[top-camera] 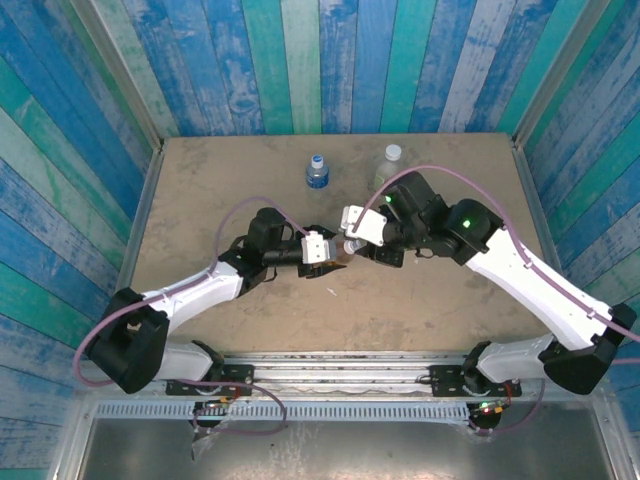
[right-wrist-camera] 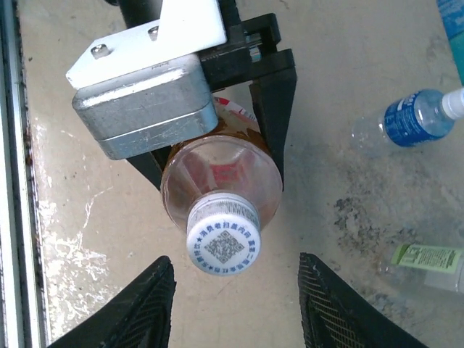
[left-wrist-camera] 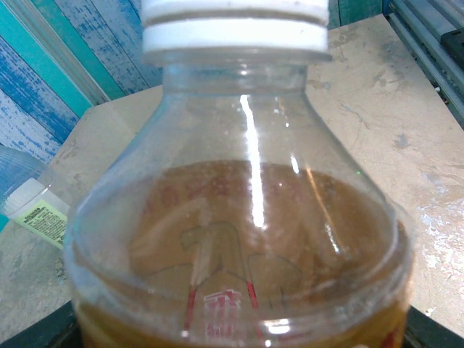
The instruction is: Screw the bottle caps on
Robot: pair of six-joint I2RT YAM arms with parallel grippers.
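Orange bottle (right-wrist-camera: pixel 220 177), tan table (top-camera: pixel 200 190), blue plank walls (top-camera: pixel 330 60)

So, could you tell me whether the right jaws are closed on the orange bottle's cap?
No, the right gripper is open, its jaws apart and not touching the white cap.

The white cap (right-wrist-camera: pixel 223 244) on the orange bottle (right-wrist-camera: pixel 217 174) bears a blue square code ringed by tiny characters, too fine to read. The bottle's red print (left-wrist-camera: pixel 217 303) is illegible. Behind it, the blue label (right-wrist-camera: pixel 409 117) and green label (right-wrist-camera: pixel 428 256) are unreadable.
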